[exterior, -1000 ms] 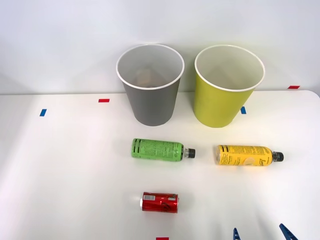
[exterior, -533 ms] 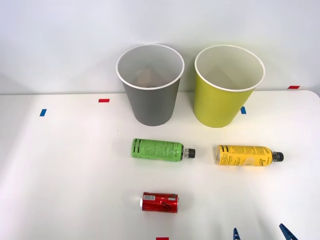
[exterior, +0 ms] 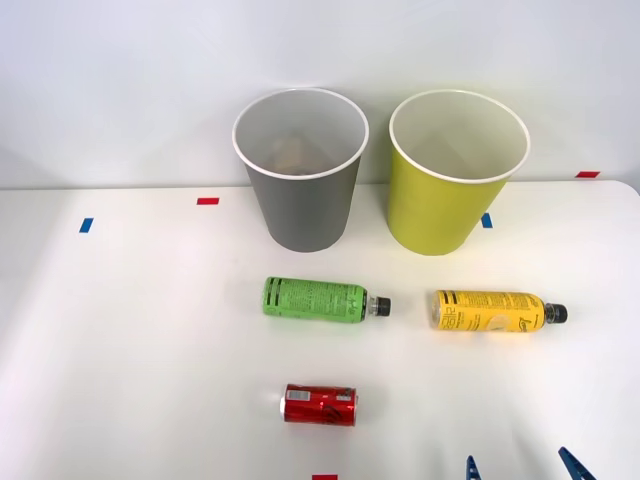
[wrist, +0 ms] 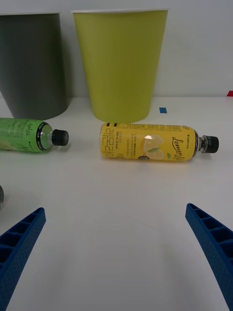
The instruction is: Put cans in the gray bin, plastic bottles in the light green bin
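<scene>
Now: right gripper (wrist: 116, 252) spread wide | near table (exterior: 120, 350) front edge | apart from yellow-label bottle (wrist: 148, 142)

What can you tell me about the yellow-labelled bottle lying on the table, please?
The yellow-labelled bottle is a small plastic bottle lying on its side on the white table, its black cap pointing to the robot's right. Its yellow label carries black print and a lemon picture. It lies in front of the light green bin, apart from it, and nothing grips it.
</scene>
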